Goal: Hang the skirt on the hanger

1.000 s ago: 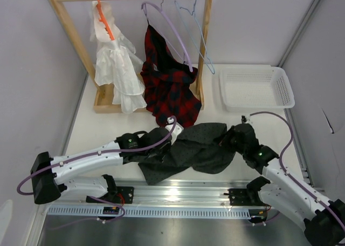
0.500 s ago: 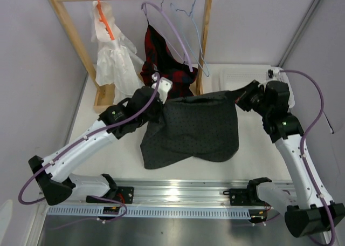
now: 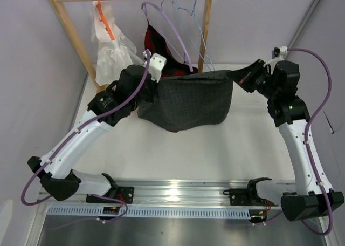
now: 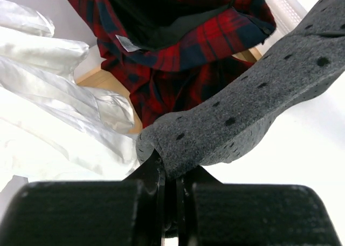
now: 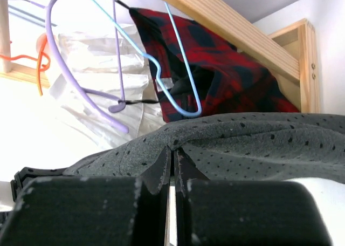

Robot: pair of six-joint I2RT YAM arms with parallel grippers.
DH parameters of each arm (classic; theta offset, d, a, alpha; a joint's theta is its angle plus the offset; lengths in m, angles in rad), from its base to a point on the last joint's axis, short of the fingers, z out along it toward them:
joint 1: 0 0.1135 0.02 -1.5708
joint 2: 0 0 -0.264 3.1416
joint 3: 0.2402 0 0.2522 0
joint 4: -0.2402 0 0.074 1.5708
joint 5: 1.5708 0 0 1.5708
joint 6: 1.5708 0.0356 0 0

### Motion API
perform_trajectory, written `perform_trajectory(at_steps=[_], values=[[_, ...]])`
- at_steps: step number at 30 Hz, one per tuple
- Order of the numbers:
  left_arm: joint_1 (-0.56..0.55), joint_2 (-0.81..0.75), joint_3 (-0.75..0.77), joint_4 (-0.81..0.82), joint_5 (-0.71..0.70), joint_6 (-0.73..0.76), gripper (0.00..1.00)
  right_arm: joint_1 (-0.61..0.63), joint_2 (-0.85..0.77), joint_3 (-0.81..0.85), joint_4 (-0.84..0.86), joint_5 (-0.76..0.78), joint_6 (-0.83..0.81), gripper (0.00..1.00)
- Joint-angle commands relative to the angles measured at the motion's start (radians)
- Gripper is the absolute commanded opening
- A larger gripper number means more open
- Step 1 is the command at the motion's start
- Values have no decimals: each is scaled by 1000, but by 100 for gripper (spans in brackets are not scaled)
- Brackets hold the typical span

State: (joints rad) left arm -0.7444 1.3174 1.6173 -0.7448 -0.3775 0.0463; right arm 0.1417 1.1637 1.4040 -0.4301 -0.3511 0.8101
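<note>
Your left gripper (image 4: 171, 173) and right gripper (image 5: 173, 157) each pinch a top corner of the skirt (image 3: 186, 100), stretched taut near the worktop's far edge, just beneath the hanger (image 5: 184, 57).

At the bottom centre, the left hand (image 4: 173, 175) pinches a fold of the grey dotted skirt (image 4: 253, 106), which stretches to the upper right. Behind it hangs a red plaid garment (image 4: 178, 57), with a white dress (image 4: 59, 106) at left and the pale bench (image 4: 291, 176) at lower right.
</note>
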Motion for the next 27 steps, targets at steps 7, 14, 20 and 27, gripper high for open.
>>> perform_trajectory(at_steps=[7, 14, 20, 27], values=[[10, -150, -333, -35, 274, -195, 0, -24, -281, -351, -44, 24, -3, 0], [-4, -279, -696, 44, 436, -333, 4, -22, -516, -684, -143, 21, 34, 0], [-56, -172, -751, 50, 480, -356, 14, -22, -552, -826, -167, 30, 28, 0], [-72, 23, -709, 87, 414, -327, 33, -33, -391, -859, -41, 93, -28, 0]])
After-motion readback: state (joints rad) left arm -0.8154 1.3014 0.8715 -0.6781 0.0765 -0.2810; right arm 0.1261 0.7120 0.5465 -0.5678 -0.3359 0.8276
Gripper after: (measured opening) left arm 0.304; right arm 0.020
